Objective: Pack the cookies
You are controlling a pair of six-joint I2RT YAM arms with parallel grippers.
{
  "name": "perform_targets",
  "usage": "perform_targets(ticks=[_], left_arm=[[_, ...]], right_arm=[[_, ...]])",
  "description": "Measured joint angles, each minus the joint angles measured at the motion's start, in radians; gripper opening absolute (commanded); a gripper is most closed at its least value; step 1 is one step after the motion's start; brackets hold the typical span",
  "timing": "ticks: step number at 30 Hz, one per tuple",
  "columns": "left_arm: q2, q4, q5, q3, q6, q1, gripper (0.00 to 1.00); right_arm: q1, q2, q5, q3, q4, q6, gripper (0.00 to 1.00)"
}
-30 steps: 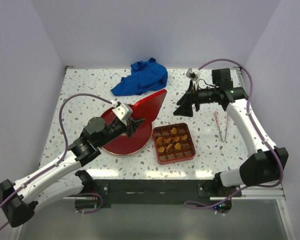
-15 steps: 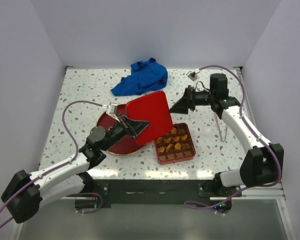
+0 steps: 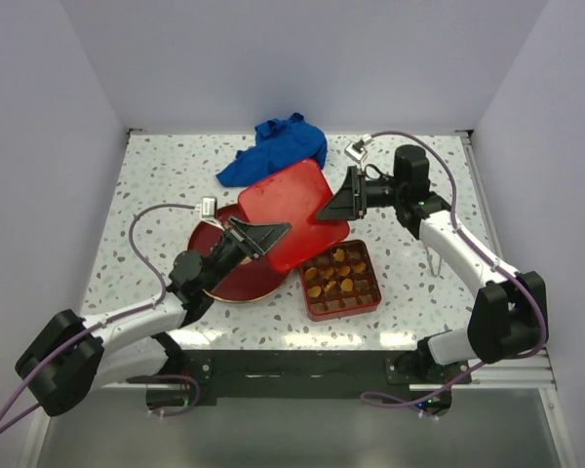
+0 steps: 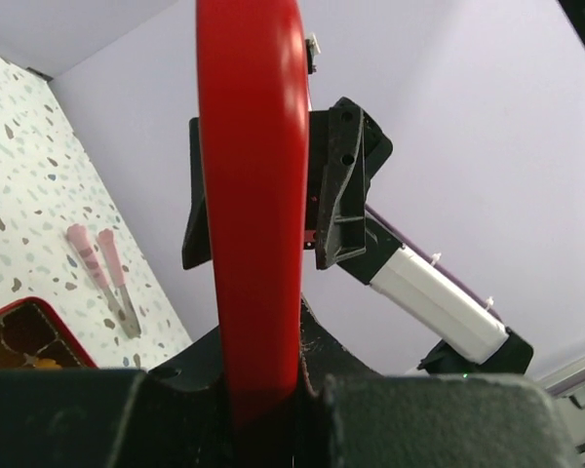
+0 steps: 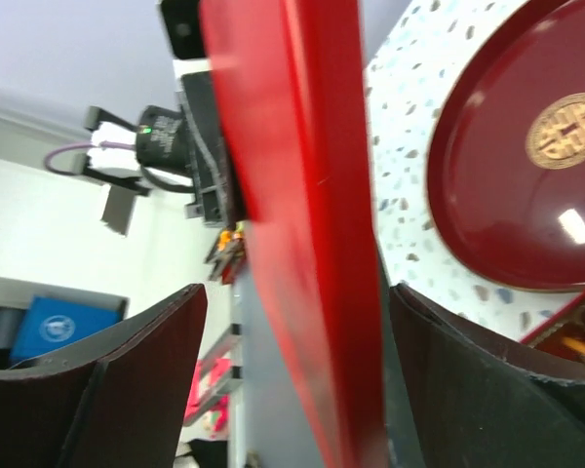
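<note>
The cookies lie in the compartments of a red square box at the table's front centre. Above and left of it, a red square lid hangs tilted in the air. My left gripper is shut on the lid's near-left edge. In the left wrist view the lid stands edge-on out of my left gripper. My right gripper is open and straddles the lid's far-right edge. The right wrist view shows the lid inside my right gripper, with a gap on one side.
A dark red round plate with a gold emblem lies under the lid's left part. A crumpled blue cloth sits at the back centre. Pink tongs lie on the table at the right, beside the right arm.
The left arm has swung the lid from nearly upright to a flatter tilt, rightward toward the box. The right gripper has moved left until its jaws straddle the lid's edge.
</note>
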Motion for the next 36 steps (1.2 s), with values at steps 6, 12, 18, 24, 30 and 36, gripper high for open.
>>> perform_targets(ticks=[6,12,18,24,30,36], left_arm=[[0.010,0.063,-0.007,-0.002,-0.071,0.031,0.02],[0.021,0.102,0.011,0.005,-0.131,0.052,0.04],[0.034,0.102,0.056,0.029,-0.160,0.077,0.06],[0.068,0.101,0.122,0.069,-0.174,0.089,0.08],[0.077,0.095,0.170,0.076,-0.189,0.103,0.27],[0.075,0.055,0.198,0.076,-0.194,0.128,0.64]], right_arm=[[0.016,0.003,-0.040,0.035,0.039,0.139,0.59],[0.021,0.003,-0.064,0.062,0.102,0.264,0.56],[0.021,0.003,-0.081,0.077,0.147,0.344,0.44],[0.021,0.003,-0.084,0.078,0.161,0.372,0.26],[0.020,0.003,-0.084,0.078,0.158,0.367,0.11],[0.002,0.003,-0.084,0.072,0.154,0.367,0.04]])
